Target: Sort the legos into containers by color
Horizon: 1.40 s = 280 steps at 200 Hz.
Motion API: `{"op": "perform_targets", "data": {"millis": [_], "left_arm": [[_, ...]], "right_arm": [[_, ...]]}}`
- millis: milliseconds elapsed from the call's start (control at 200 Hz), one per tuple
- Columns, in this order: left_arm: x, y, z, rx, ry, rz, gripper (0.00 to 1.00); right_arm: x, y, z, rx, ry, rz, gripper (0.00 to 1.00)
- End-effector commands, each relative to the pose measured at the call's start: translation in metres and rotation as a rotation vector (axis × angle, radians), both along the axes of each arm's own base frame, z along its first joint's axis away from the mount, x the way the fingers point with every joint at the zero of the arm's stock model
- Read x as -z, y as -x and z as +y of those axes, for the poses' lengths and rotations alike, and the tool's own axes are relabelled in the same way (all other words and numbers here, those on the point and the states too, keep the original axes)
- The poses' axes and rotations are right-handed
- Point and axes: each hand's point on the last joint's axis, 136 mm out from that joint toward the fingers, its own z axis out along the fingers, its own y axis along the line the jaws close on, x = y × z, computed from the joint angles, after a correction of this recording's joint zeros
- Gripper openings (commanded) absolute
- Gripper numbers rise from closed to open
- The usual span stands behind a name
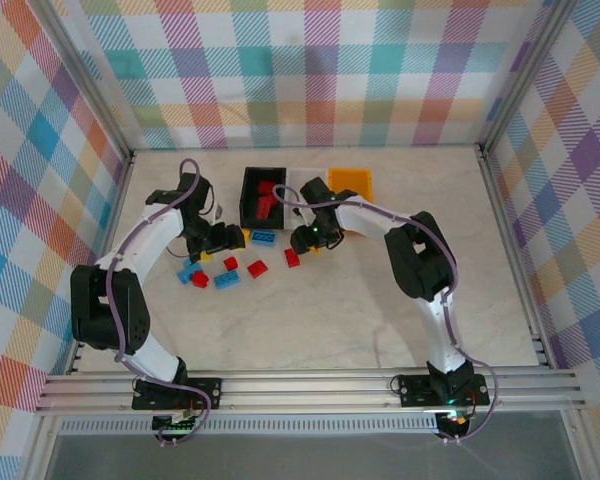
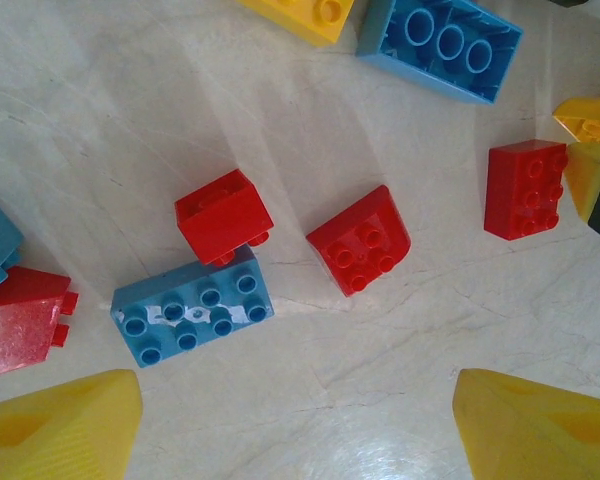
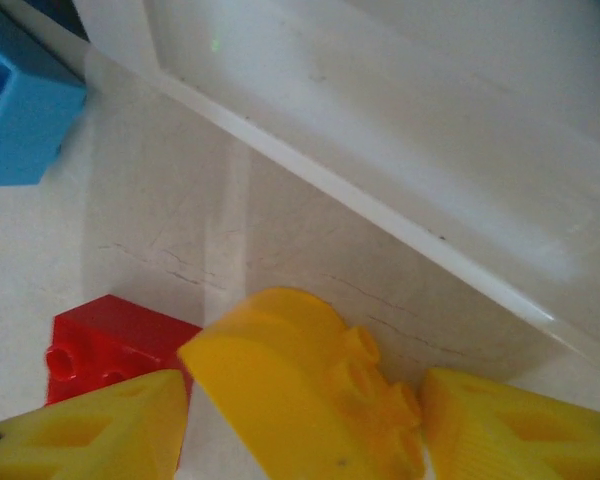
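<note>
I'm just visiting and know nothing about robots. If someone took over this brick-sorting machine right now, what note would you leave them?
Left hand: open, empty, above loose red bricks and a blue brick.
Right hand: a yellow brick sits between its fingers, beside the white bin; whether it is gripped I cannot tell.
Bins: black bin, white bin and orange bin stand in a row at the back.
Done: a few red pieces lie in the black bin.
Left: red, blue and yellow bricks on the table in front of the bins need sorting.
</note>
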Motion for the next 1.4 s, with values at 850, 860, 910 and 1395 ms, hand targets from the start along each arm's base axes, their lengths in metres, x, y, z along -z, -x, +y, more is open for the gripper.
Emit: {"op": "perform_targets", "data": {"millis": [850, 860, 910, 1395], "left_arm": [[-0.003, -0.012, -0.01, 0.02, 0.096, -0.012, 0.83], [-0.003, -0.012, -0.011, 0.021, 0.097, -0.013, 0.83], [-0.001, -0.009, -0.016, 0.033, 0.1, -0.008, 0.83], [0.019, 0.025, -0.061, 0.154, 0.035, 0.047, 0.83]], "right_arm": [[-0.106, 0.005, -0.062, 0.28, -0.16, -0.024, 0.24], [-0.106, 0.004, -0.063, 0.285, -0.162, -0.024, 0.24], [-0.11, -0.011, -0.074, 0.33, -0.177, -0.033, 0.24], [-0.086, -0.11, -0.132, 0.5, -0.077, -0.06, 0.41]]}}
